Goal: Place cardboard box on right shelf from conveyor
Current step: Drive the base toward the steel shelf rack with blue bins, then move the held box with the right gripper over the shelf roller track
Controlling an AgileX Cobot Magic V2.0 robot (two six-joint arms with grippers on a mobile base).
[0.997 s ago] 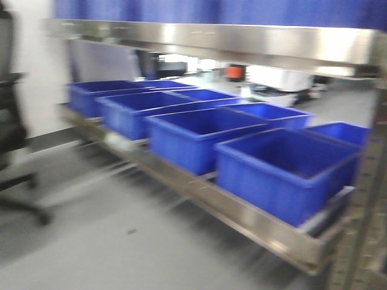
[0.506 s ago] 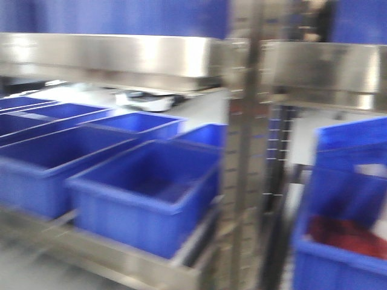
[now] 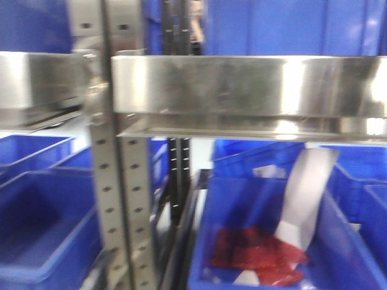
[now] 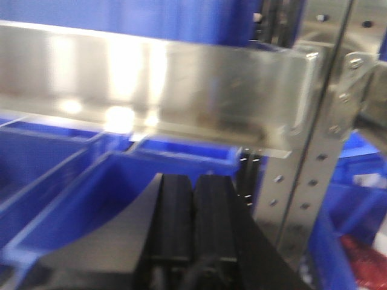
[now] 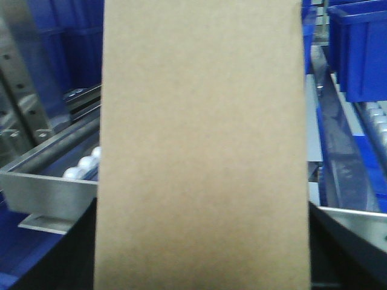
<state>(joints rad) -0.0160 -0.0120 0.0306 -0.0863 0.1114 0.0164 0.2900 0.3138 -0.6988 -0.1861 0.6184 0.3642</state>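
The front view has been swung rightward onto a red-filled blue bin (image 3: 254, 211). The cardboard box (image 5: 202, 145) is clamped between the fingers of the right gripper (image 5: 202, 266). The left gripper (image 4: 193, 223) is pressed together, empty. Pickup is judged done; placement on the right shelf (image 3: 254, 84) beyond the fingers remains.

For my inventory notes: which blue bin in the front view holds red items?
The lower-right bin, right of the steel upright; the left bins look empty.
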